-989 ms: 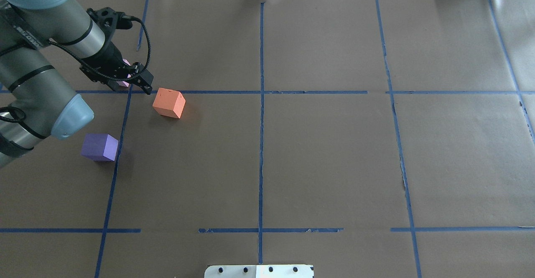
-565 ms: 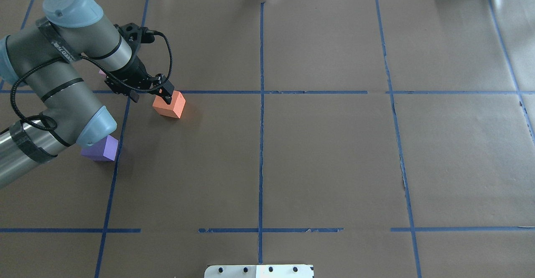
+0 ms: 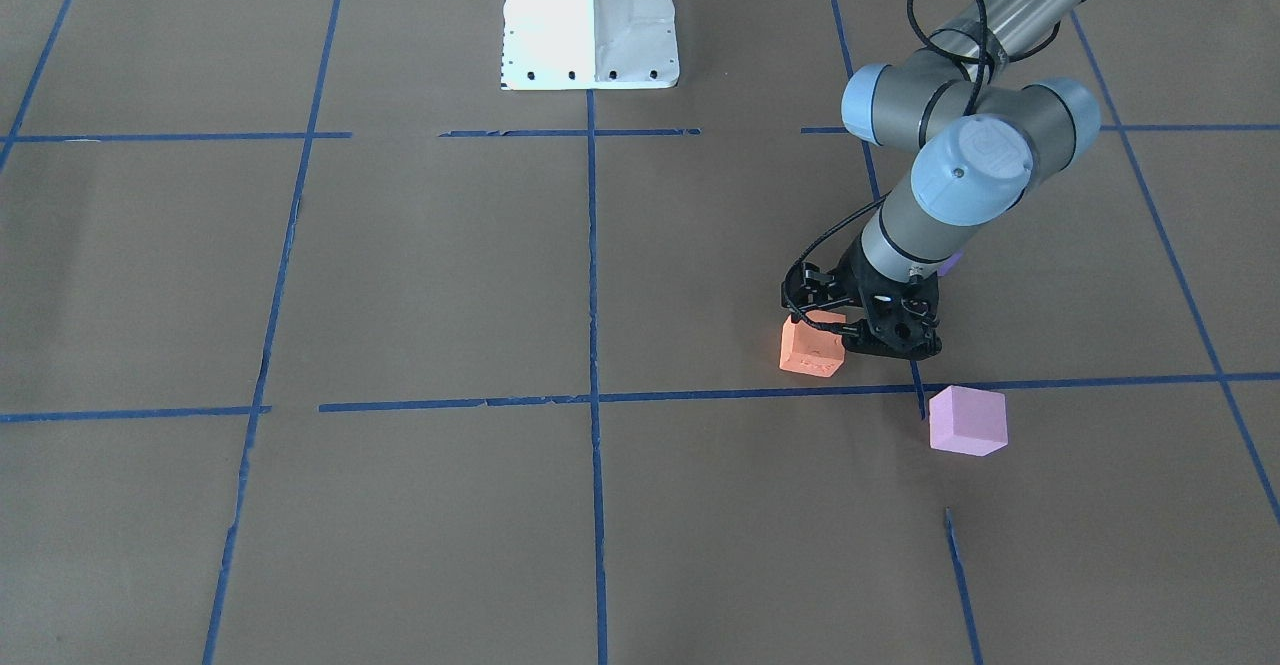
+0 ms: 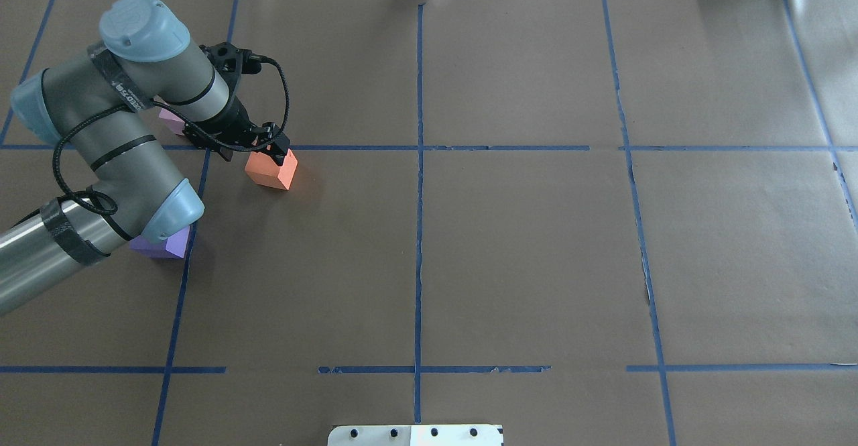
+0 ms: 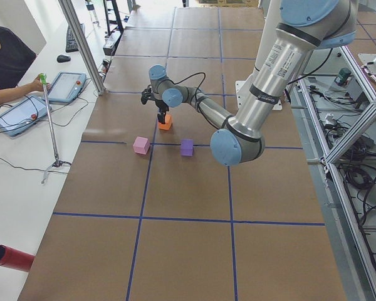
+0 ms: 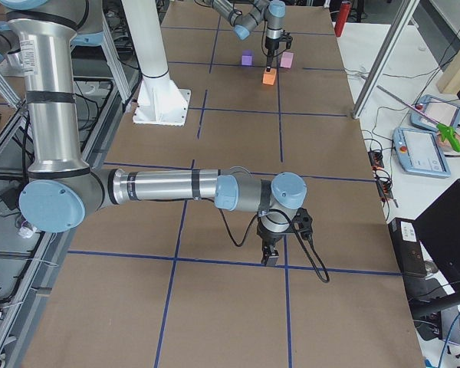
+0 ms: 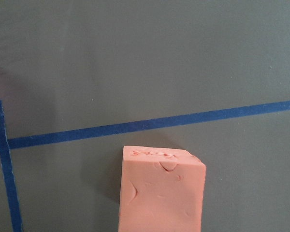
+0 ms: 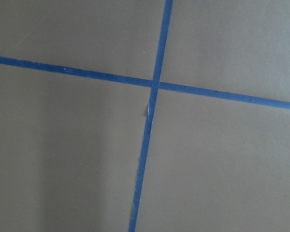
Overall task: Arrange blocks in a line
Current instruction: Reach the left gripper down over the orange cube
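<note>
Left end effector [image 4: 255, 153] low over orange block [image 4: 275, 172], jaws spread, apparently not gripping; contact unclear.

The near arm's right end effector [image 6: 271, 259] points down at the brown counter [image 6: 345, 307]. Directly beneath the far left end effector [image 6: 269, 66] sits an orange block [image 6: 269, 77], with a violet block [image 6: 247, 58] and a pink block [image 6: 287, 60] flanking it.

Orange matte foam cube [image 4: 271, 170], faint embossed marks: flat, set askew, just robot-side of the blue tape crossing [image 3: 915, 385], toward table centre.
Pale pink-lilac foam cube [image 3: 967, 421]: flat, just beyond the crossing, outward.
Blue-violet foam cube [image 5: 187, 147]: flat, robot-side of the crossing, farther off.
</note>
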`<action>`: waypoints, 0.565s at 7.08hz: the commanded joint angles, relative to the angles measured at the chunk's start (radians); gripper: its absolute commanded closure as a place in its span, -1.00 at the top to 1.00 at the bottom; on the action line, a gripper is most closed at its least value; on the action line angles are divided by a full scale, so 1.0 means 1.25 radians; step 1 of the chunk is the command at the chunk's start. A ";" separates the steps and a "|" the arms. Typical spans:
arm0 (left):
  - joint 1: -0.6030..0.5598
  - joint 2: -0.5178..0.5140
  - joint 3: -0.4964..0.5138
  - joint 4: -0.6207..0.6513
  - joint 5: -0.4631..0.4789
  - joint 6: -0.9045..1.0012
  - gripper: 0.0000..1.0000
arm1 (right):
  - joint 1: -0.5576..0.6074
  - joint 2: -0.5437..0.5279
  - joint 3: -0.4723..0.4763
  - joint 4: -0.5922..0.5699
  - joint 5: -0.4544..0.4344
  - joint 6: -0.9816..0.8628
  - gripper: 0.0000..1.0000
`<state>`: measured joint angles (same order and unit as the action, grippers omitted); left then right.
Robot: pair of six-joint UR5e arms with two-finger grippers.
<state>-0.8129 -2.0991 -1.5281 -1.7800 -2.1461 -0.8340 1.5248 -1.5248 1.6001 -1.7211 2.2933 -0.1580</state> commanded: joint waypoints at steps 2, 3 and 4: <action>0.006 -0.002 0.022 -0.028 0.011 -0.005 1.00 | 0.000 0.000 0.001 0.000 0.000 0.000 1.00; 0.015 -0.002 0.024 -0.028 0.011 -0.005 1.00 | 0.000 0.000 0.000 0.000 0.000 0.000 1.00; 0.023 -0.002 0.024 -0.037 0.011 -0.033 1.00 | 0.000 0.000 0.001 0.000 0.000 0.000 1.00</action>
<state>-0.7961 -2.1012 -1.4997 -1.8168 -2.1324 -0.8483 1.5248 -1.5248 1.6010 -1.7211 2.2933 -0.1580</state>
